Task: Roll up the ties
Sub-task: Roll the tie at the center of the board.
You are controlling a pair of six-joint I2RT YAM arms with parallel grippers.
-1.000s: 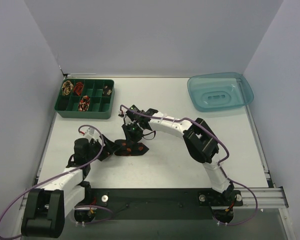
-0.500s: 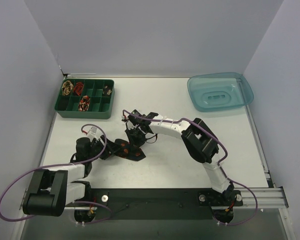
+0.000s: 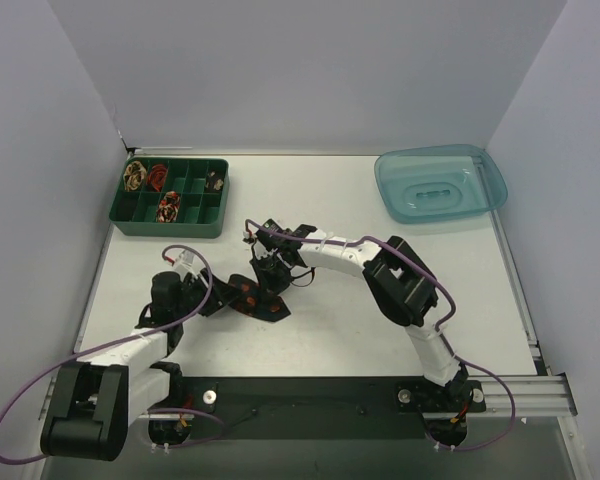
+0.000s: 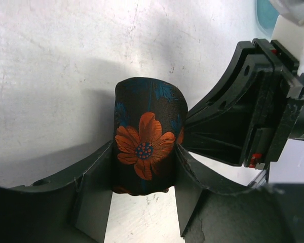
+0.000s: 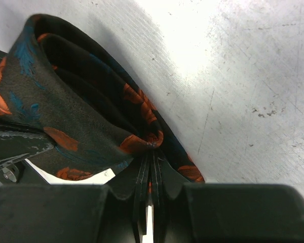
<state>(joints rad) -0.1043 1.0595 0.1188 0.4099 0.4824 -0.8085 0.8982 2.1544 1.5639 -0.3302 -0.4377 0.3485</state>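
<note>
Tie: dark floral tie (image 4: 144, 147), on the table between the two arms, wound into a stubby coil standing on its edge.
Left pincer: left gripper (image 4: 142, 172) clamped on the coil, one finger against each flat side.
Right pincer: right gripper (image 5: 149, 169) pinched together on a fold of the tie's outer layers; the fabric fans out from that pinch.
Change, last second: the bundle looks tighter and sits a little nearer the left arm, the loose dark tail that spread to the right has shortened, and the right wrist has come lower and closer.
Change, last half second: the tie barely shifts — only the rear links of the left arm swing.
Meaning: probably the winding of this tie is near its end, with both grips now steadying it rather than turning it; a short tail seems still unwound.
Finished rolls: small patterned coils (image 3: 168, 207) in the green tray (image 3: 170, 228), well apart at far left.
Risk: letting go either grip may let the coil spring loose.
</note>
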